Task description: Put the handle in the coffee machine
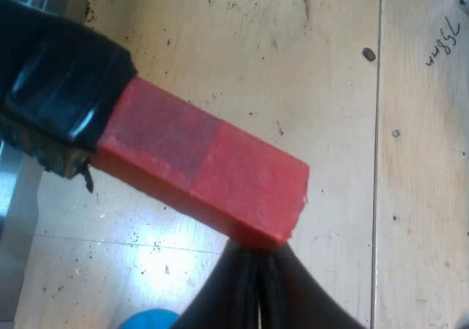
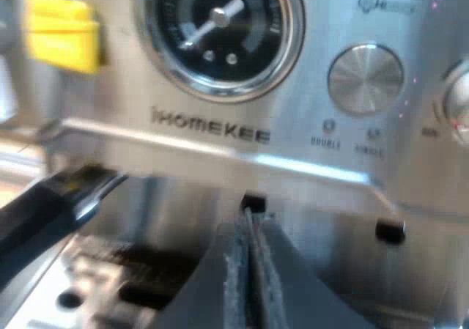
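Here the handle point(image 1: 198, 168) juts out over the table point(image 1: 330, 65), its red end near and its dark part running off toward bare metal that is probably the machine. In the right wrist view a dark bar, likely the same handle, reaches in under the front ledge of the machine point(image 2: 220, 135). The left gripper point(image 1: 256, 292) has its fingers pressed flat together with nothing between them, the tips touching a corner of the red end. The right gripper point(image 2: 253, 270) is likewise clenched on nothing, close before the machine's front, beneath the name. The step in hand looks like swinging the handle round to lock it. The left gripper should push squarely on the red end's side face, not its corner, so the tips do not slip off. The push should be steady and level, and stop once the handle resists. The machine reads "HOMEKEE" under the gauge point(image 2: 220, 21). Small words under the knob point(image 2: 365, 78) look like "DOUBLE" and "SINGLE", though not surely. A pen scrawl point(image 1: 442, 43) on the table cannot be read.
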